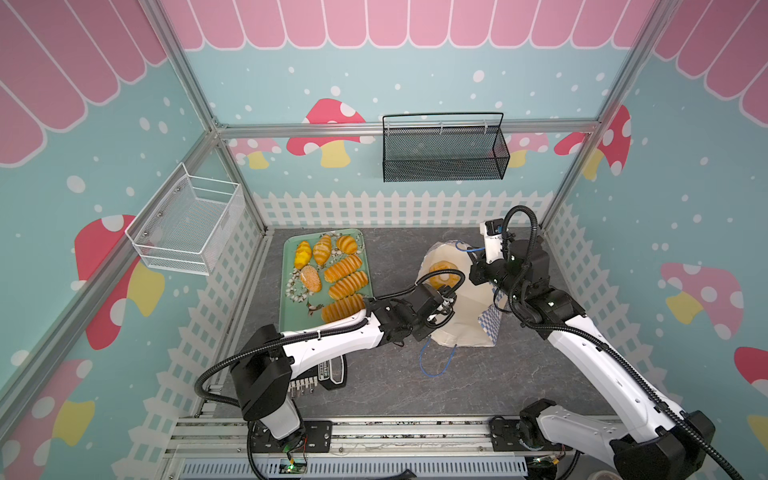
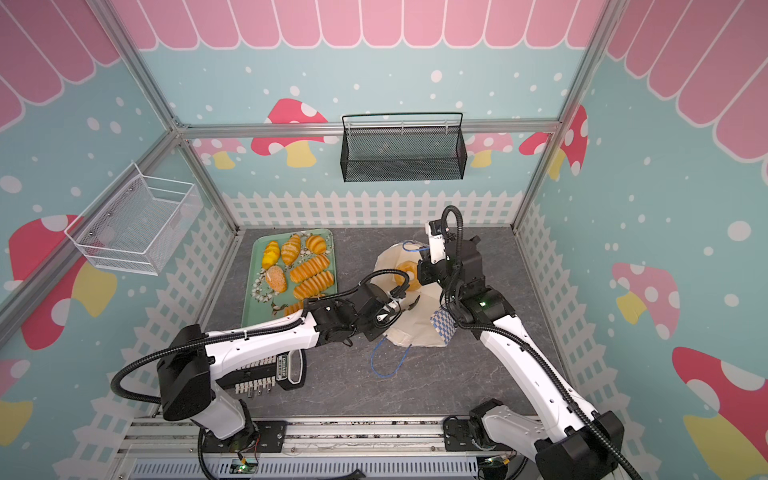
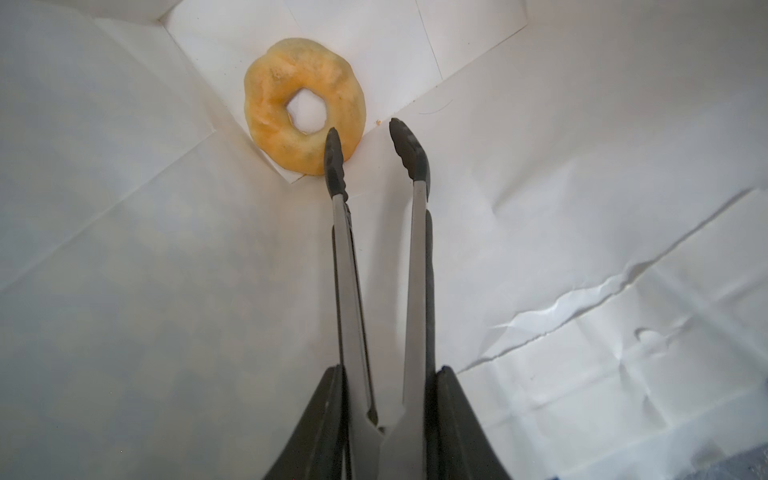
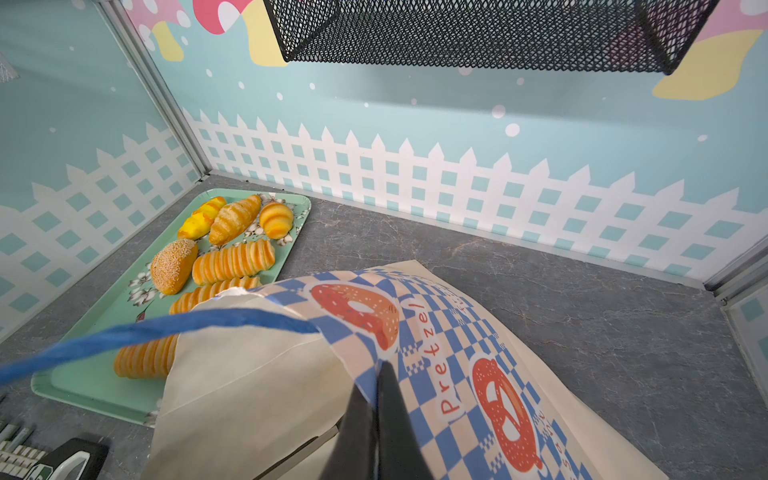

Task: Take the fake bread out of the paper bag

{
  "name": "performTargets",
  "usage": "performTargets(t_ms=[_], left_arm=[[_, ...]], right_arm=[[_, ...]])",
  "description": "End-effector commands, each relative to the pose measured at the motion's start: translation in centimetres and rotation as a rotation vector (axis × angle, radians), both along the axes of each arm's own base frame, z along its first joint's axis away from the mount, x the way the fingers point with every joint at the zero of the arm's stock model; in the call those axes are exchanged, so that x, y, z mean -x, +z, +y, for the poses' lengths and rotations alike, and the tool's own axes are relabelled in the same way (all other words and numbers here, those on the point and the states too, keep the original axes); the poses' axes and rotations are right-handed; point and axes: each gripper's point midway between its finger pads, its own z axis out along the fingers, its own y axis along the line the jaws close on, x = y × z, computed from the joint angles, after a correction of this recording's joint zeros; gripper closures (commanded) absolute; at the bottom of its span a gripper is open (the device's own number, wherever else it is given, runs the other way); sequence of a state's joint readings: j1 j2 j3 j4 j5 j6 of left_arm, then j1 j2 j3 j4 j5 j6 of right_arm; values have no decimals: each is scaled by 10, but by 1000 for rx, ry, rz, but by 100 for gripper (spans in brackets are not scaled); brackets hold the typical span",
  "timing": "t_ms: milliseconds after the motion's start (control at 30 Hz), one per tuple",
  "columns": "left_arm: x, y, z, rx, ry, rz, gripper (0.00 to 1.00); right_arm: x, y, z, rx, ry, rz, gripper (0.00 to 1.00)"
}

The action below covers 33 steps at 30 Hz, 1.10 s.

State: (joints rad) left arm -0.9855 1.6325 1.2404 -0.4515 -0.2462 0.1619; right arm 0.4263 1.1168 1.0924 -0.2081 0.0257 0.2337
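Observation:
The paper bag (image 1: 465, 316) (image 2: 415, 328) lies tilted on the grey table with its mouth held up. My right gripper (image 4: 380, 374) (image 1: 473, 266) is shut on its checkered rim (image 4: 436, 332). Deep inside lies one fake bread, a ring doughnut (image 3: 266, 104) (image 1: 441, 268) (image 2: 405, 268). My left gripper (image 3: 390, 370) (image 1: 451, 301) is shut on metal tongs (image 3: 345, 257) that reach into the bag. The tong tips stand apart, one over the doughnut's near rim, one just beside it. Several other fake breads (image 1: 345, 286) (image 4: 232, 262) lie on the green tray (image 1: 291, 316) (image 4: 95, 382).
A black mesh basket (image 1: 444, 158) hangs on the back wall and a white wire basket (image 1: 187, 224) on the left wall. The bag's loose blue cord handle (image 1: 436, 361) lies on the table in front. A black-handled tool (image 1: 328, 370) lies under my left arm.

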Motion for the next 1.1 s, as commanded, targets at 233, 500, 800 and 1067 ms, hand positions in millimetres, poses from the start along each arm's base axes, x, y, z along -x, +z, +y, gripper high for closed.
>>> performTargets(t_ms=[233,500,800,1067], left_arm=[[-15,28,-7,37,-11,-113,75],[-36,18,-16,-34,17,-162,70],[-46,8,-21,-72,10,-200,68],[-49,11,-27,-92,-15,-247,68]], right_arm=[[2,5,1,-25,6,-16,100],[1,6,1,-25,6,-17,100],[1,5,3,-26,14,-12,100],[-2,3,6,-28,19,-6,100]])
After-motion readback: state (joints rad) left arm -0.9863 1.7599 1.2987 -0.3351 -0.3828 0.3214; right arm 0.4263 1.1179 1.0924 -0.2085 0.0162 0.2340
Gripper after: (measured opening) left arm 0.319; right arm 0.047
